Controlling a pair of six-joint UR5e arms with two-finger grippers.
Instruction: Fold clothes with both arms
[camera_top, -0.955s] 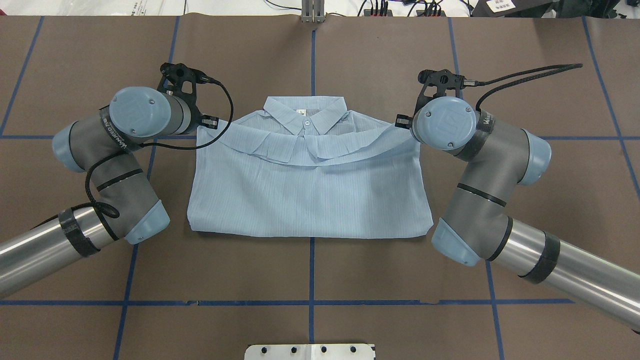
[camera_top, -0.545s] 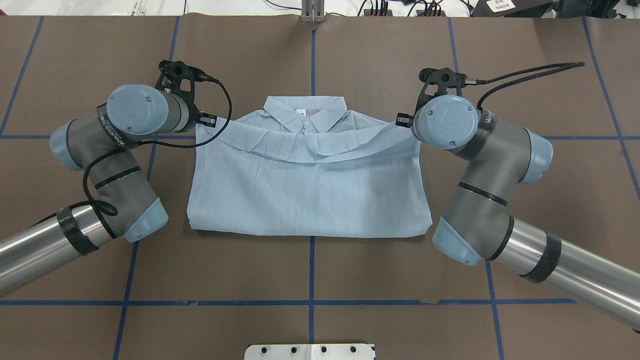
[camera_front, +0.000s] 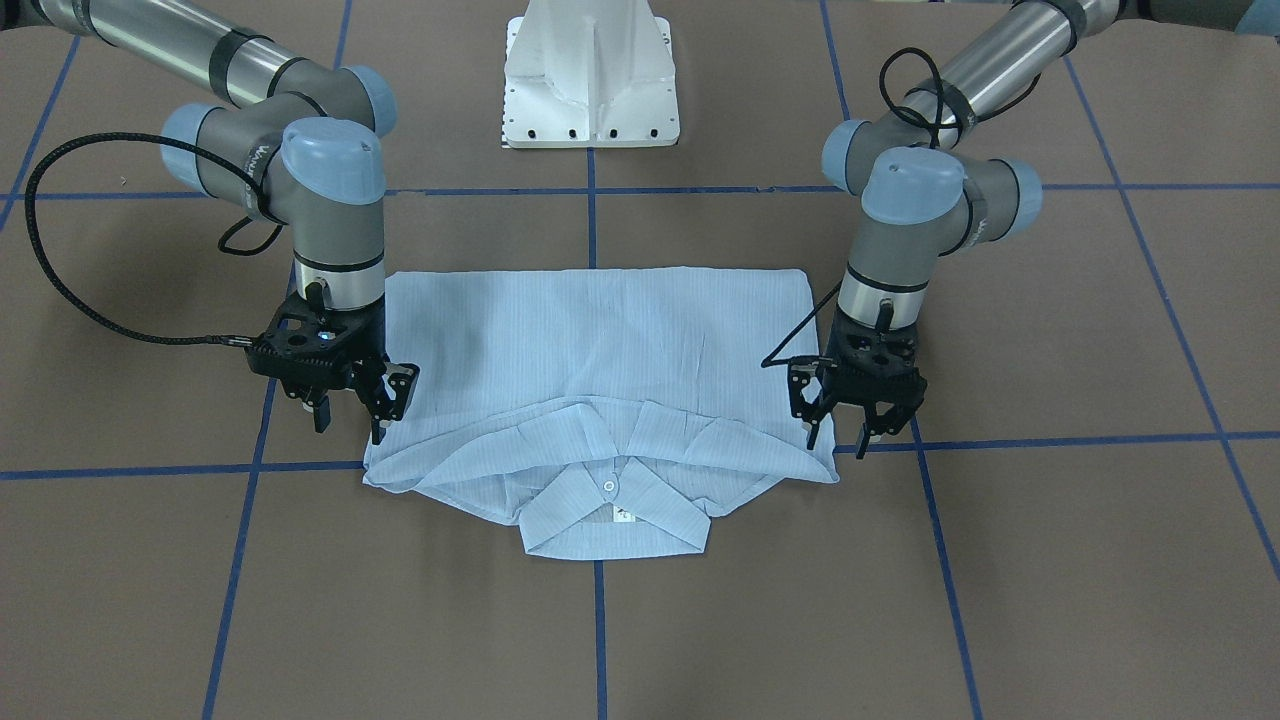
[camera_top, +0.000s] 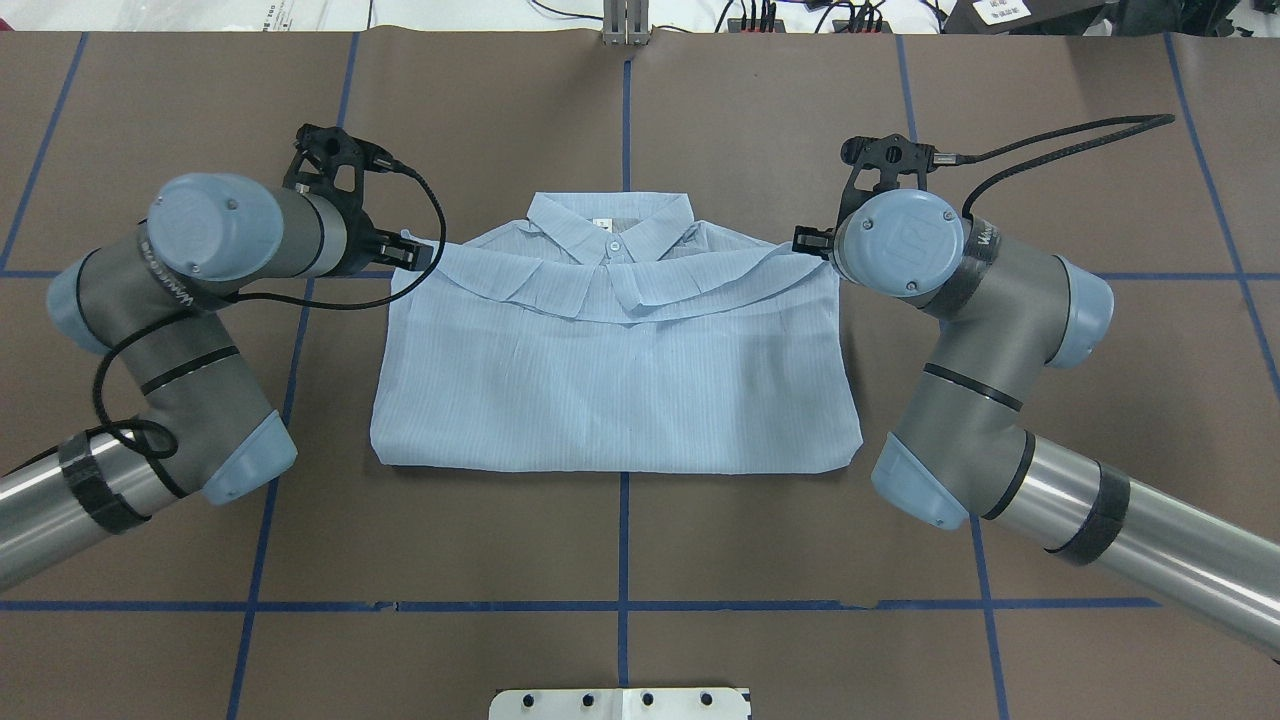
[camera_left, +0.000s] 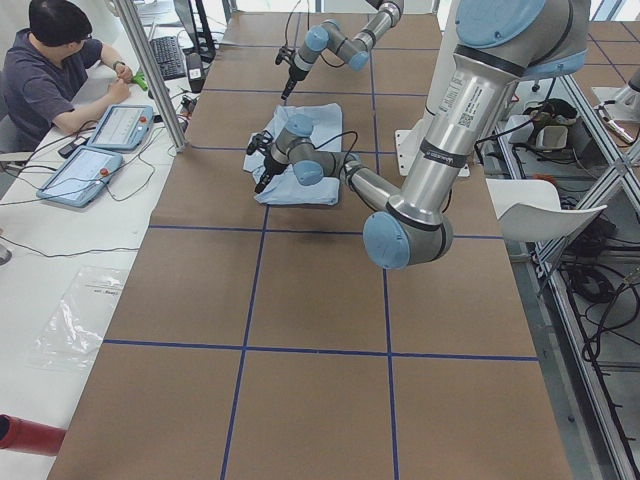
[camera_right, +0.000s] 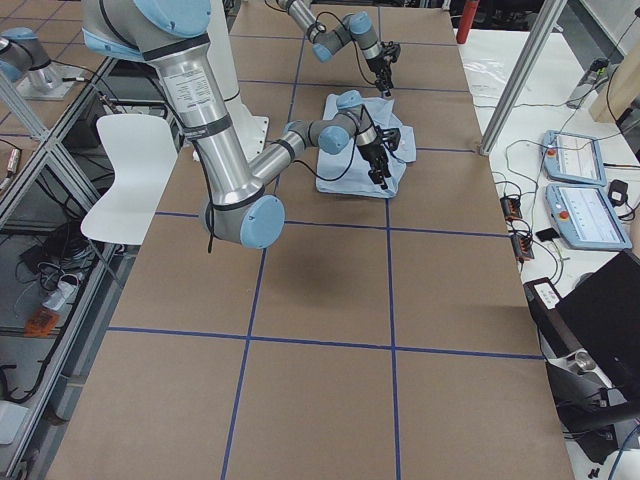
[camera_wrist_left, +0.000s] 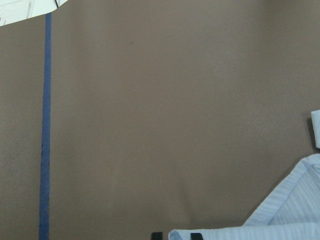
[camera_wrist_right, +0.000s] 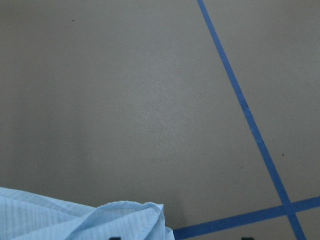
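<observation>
The light-blue striped shirt (camera_top: 610, 390) lies flat in the middle of the brown table, folded into a rectangle with its collar (camera_top: 610, 230) at the far edge. A folded band of cloth lies just below the collar. My left gripper (camera_top: 405, 250) hangs open just over the shirt's far left corner, also in the front view (camera_front: 842, 432). My right gripper (camera_top: 812, 240) hangs open over the far right corner, also in the front view (camera_front: 350, 420). Neither holds cloth. The wrist views show only shirt edges (camera_wrist_left: 290, 220) (camera_wrist_right: 75, 220) and bare table.
Blue tape lines (camera_top: 625, 605) grid the brown table cover. The white pedestal base (camera_front: 592, 75) stands at the robot's side. An operator (camera_left: 50, 70) sits at a side desk with tablets, off the table's far edge.
My left arm's elbow and wrist swung outward to the left and the gripper tilted. The folded band settled flatter near the collar. The right arm barely moved.
</observation>
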